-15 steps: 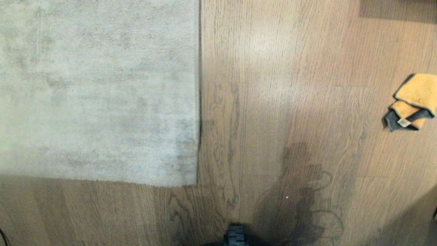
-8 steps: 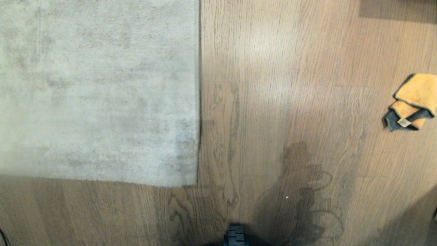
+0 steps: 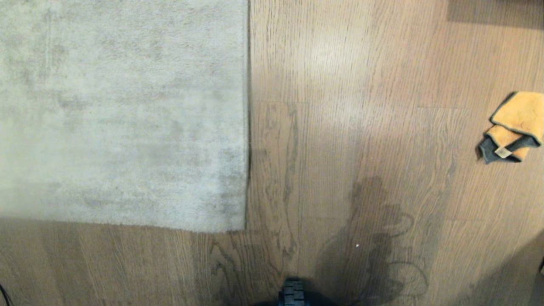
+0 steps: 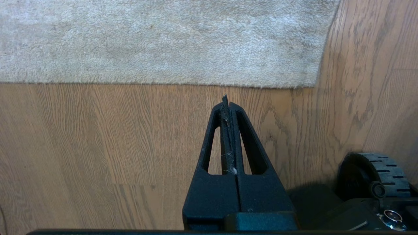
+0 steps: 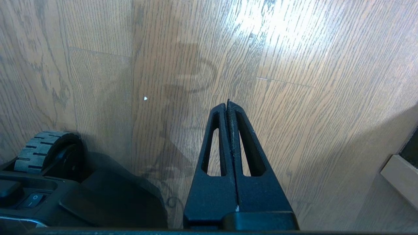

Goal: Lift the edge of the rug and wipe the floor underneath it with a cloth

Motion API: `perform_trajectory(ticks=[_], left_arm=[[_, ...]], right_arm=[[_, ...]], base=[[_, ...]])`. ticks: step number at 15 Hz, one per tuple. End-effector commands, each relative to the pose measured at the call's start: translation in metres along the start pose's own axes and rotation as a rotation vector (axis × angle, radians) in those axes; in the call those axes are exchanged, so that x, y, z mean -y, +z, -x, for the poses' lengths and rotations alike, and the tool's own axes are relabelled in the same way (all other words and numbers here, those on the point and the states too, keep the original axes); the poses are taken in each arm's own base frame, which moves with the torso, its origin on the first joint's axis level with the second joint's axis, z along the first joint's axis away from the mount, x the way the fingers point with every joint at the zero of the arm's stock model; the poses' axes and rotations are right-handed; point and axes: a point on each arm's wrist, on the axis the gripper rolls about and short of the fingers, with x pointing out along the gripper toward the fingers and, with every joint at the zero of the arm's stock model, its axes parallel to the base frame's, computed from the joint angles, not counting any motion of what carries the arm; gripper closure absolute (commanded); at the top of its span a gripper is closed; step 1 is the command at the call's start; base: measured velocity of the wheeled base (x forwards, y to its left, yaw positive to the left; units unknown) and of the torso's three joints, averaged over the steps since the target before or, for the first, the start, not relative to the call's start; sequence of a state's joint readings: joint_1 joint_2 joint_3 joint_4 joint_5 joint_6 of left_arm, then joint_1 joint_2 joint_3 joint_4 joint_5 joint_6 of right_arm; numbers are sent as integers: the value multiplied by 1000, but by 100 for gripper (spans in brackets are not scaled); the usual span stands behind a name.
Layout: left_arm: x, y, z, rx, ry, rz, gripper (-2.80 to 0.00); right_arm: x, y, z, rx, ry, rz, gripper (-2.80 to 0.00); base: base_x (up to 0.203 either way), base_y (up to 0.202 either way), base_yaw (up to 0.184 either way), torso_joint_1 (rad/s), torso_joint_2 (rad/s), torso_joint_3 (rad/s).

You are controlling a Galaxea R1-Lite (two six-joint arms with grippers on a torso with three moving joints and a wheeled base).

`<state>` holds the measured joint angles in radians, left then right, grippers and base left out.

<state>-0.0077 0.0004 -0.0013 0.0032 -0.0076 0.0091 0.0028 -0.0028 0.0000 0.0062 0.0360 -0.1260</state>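
Both end effectors (image 4: 226,98) (image 5: 228,101) closed, empty; fuzzy orange-yellow cloth (image 3: 512,127), grey-edged, crumpled on floor (image 3: 361,106).

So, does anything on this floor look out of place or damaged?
Only small things: the cloth lies crumpled on the floor, far right of the flat rug edge, and a tiny white speck sits nearby. No damage shows.
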Motion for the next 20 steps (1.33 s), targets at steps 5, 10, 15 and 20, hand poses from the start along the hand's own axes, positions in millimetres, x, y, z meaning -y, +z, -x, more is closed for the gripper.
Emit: perform_trajectory(ticks=[5,10,15,20], left_arm=[[0,0,0,1,0,0,0],[0,0,0,1,12,0,0],[0,0,0,1,12,0,0],[0,0,0,1,12,-1,0]], right_arm=[[0,0,0,-3,1,1,0],[0,0,0,-3,1,1,0],[0,0,0,-3,1,1,0],[0,0,0,-3,1,1,0]], base=[[0,0,0,0,0,0],[0,0,0,1,3,96],[0,0,0,1,3,193],[0,0,0,2,2,200]])
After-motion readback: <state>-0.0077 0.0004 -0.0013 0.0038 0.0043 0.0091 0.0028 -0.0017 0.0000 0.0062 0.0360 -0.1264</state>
